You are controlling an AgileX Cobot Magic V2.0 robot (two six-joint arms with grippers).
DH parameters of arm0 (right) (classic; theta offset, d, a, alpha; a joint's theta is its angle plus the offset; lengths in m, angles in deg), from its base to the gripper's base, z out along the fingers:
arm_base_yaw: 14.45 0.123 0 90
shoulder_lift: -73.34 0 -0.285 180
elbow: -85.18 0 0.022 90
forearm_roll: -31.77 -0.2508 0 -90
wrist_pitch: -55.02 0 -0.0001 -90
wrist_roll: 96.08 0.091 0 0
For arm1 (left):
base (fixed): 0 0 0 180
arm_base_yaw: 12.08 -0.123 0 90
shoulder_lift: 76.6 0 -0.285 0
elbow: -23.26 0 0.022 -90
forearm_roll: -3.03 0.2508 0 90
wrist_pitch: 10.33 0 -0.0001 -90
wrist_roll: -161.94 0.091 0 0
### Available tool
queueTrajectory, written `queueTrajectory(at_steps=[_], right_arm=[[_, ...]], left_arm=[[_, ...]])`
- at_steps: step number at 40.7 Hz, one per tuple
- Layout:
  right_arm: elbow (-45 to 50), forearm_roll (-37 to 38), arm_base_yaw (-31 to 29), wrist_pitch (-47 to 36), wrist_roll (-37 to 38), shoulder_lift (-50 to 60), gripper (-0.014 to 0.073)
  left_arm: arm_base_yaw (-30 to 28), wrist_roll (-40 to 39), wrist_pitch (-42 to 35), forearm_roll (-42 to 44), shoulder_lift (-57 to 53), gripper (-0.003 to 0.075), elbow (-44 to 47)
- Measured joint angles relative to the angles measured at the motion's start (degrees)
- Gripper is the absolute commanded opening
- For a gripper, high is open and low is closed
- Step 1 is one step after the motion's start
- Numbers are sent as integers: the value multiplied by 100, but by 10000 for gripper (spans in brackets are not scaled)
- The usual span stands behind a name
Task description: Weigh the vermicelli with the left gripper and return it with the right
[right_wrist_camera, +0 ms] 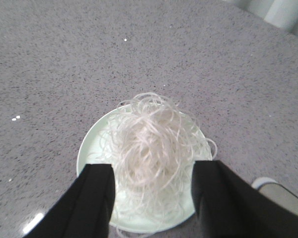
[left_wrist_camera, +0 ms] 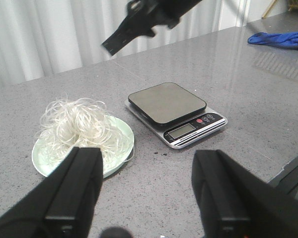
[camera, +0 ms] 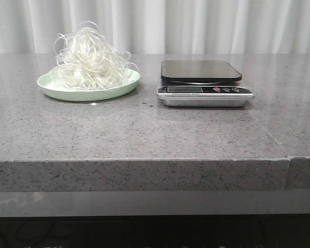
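The left end effector [left_wrist_camera: 148,198] hangs open above the near part of the grey speckled surface [camera: 144,134], its two dark fingers [left_wrist_camera: 74,191] spread wide and gripping nothing. Seen past those fingers, the scale [left_wrist_camera: 175,110] sits further in on the surface, its dark weighing platform bare and its display strip with small buttons on the side facing the front edge.

Just beside the scale, on its left in the front view, lies the pale green plate [camera: 57,89]; the two are close but apart. The vermicelli [camera: 89,59] rests on that plate, a loose heap of whitish curling strands that covers most of the plate and rises well above its rim, with a few loops spilling over the edge.

The right end effector [right_wrist_camera: 153,198] is also open, poised directly over the plate, one finger [right_wrist_camera: 95,198] to each side of the noodle heap as its own camera shows it. Whether the fingers touch the strands cannot be told.

Well beyond the scale, toward the far right of the surface, a blue cloth [left_wrist_camera: 280,39] lies crumpled. White curtains [camera: 206,26] hang behind everything.
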Motion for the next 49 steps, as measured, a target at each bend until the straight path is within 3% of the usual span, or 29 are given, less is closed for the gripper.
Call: queueTrajectory(at_steps=[12,22,34,49], right_arm=[[3272,-40,-176,-1398,0,2415,463],[5006,-48,-596,-1267,0,4145,463],[6037,165,-611,-414,0,5986,463],[6162,214,-614,609,0,7110,463]], left_arm=[[0,0,0,0,0,458,0],[0,0,0,0,0,458,0],[0,0,0,0,0,458,0],[0,0,0,0,0,458,0]])
